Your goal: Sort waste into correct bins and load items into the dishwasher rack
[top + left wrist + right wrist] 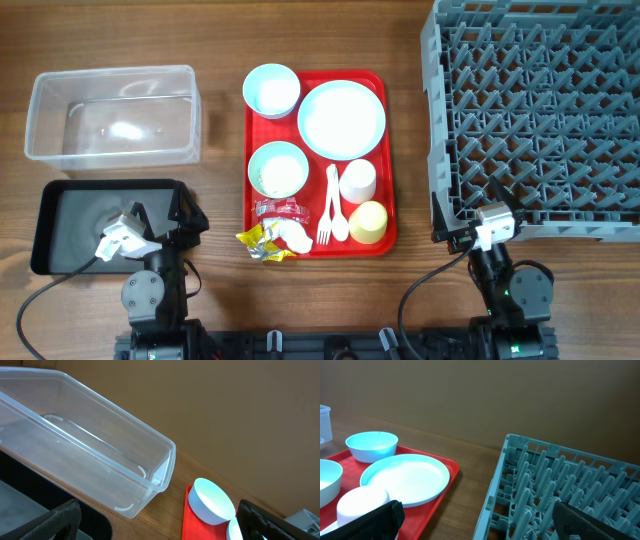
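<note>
While the left claw (157, 522) and right claw (480, 522) are gaping wide, the red-and-clear wrapper (280, 210) is showing print too small to read.

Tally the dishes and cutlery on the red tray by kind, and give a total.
Bowls, light blue and pale green: 2
Light blue plate: 1
Cups, white and yellow: 2
White fork: 1
White spoon: 1
Total: 7

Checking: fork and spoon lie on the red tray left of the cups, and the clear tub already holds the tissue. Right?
Not quite. The overhead view shows the clear tub empty; the tissue lies on the red tray beside the fork. Fork and spoon do lie left of the white cup and yellow cup.
</note>
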### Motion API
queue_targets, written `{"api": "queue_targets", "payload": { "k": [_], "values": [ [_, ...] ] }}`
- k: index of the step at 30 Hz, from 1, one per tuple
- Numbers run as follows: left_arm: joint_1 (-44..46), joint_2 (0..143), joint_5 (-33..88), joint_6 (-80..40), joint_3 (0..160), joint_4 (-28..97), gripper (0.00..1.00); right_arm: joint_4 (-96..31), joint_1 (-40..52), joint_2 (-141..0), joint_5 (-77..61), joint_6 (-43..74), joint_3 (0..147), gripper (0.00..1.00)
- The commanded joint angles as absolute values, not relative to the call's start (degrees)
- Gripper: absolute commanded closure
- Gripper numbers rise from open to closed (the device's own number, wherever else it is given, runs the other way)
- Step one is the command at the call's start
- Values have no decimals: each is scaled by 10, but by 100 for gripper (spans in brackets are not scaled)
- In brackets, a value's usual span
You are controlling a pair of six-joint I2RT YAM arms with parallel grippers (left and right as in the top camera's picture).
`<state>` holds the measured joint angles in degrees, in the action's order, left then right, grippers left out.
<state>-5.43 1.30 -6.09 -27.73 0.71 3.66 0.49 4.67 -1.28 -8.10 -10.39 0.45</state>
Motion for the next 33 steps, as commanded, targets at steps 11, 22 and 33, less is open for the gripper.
{"api": "queue_targets", "payload": {
  "k": [11, 22, 33],
  "values": [
    [-58, 16, -60, -274, 3, 34, 0, 9, 44, -17, -109, -223, 3, 0],
    [-57, 16, 54, -275, 8, 10, 0, 56, 44, -17, -247, -216, 3, 0],
    [-58, 52, 57, -207, 133, 131, 0, 135, 44, -19, -250, -113, 50, 0]
  ]
}}
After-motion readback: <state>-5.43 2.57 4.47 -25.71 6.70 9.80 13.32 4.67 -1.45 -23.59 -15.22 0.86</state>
